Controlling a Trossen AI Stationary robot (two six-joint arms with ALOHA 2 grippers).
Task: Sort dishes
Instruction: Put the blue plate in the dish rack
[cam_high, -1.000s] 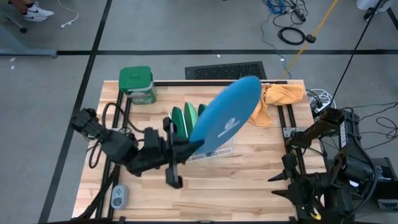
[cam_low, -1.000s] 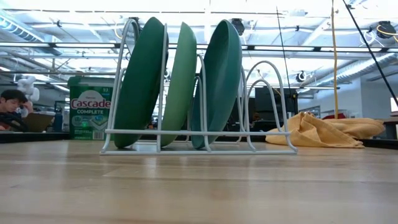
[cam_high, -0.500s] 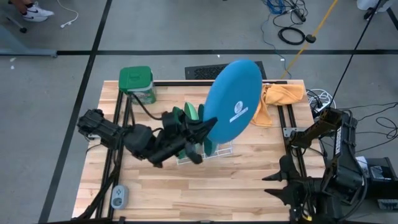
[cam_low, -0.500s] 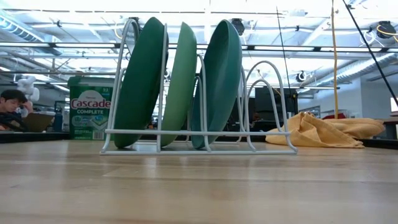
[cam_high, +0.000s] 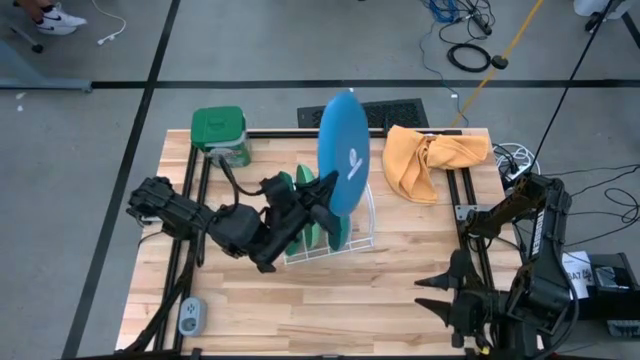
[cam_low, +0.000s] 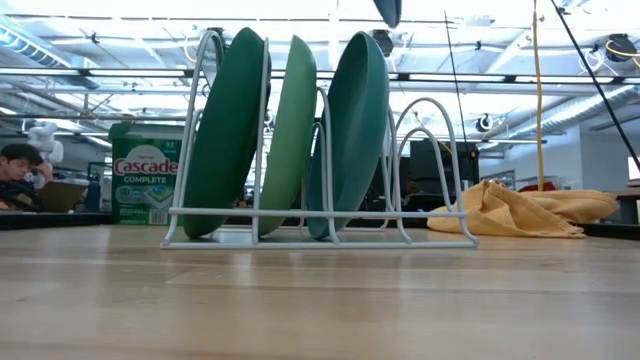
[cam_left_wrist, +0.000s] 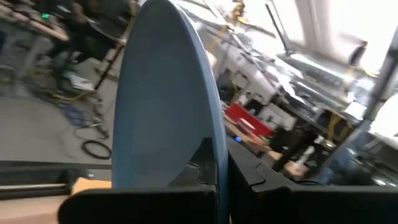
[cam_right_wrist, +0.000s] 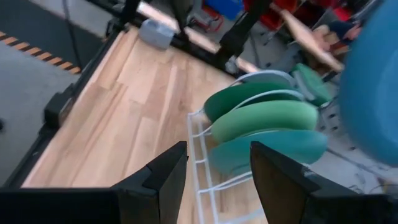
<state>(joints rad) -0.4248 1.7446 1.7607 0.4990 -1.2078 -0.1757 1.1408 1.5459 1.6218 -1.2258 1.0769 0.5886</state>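
Note:
The blue plate (cam_high: 341, 145) stands on edge in the air above the white wire rack (cam_high: 345, 238); my left gripper (cam_high: 326, 192) is shut on it. Its lowest edge (cam_low: 388, 10) shows at the top of the low view. The dark green plate (cam_low: 225, 130), the mint plate (cam_low: 288, 135) and the teal plate (cam_low: 355, 130) stand on edge in the rack's slots, leaning on its wires. My right gripper (cam_high: 432, 297) is open and empty near the table's near right corner. My left gripper pinches the blue plate's rim (cam_left_wrist: 214, 146) between its two fingers, one finger (cam_left_wrist: 202, 165) on each face. The fingers come from the table's left, slanting upward. The plate stands nearly upright on edge, lifted clear above the rack.
A green-lidded container (cam_high: 220, 135) stands at the far left corner. An orange cloth (cam_high: 430, 160) lies at the far right. The rack's right-hand slots (cam_low: 430, 170) hold nothing. A power strip (cam_high: 190, 317) lies at the near left. A person (cam_low: 20, 170) sits beyond the table.
My left gripper has gone toward the far edge, over the rack, and has turned. The blue plate, first tilted with its face showing upward, now stands on edge above the rack, and its lowest edge has come into the top of the low view.

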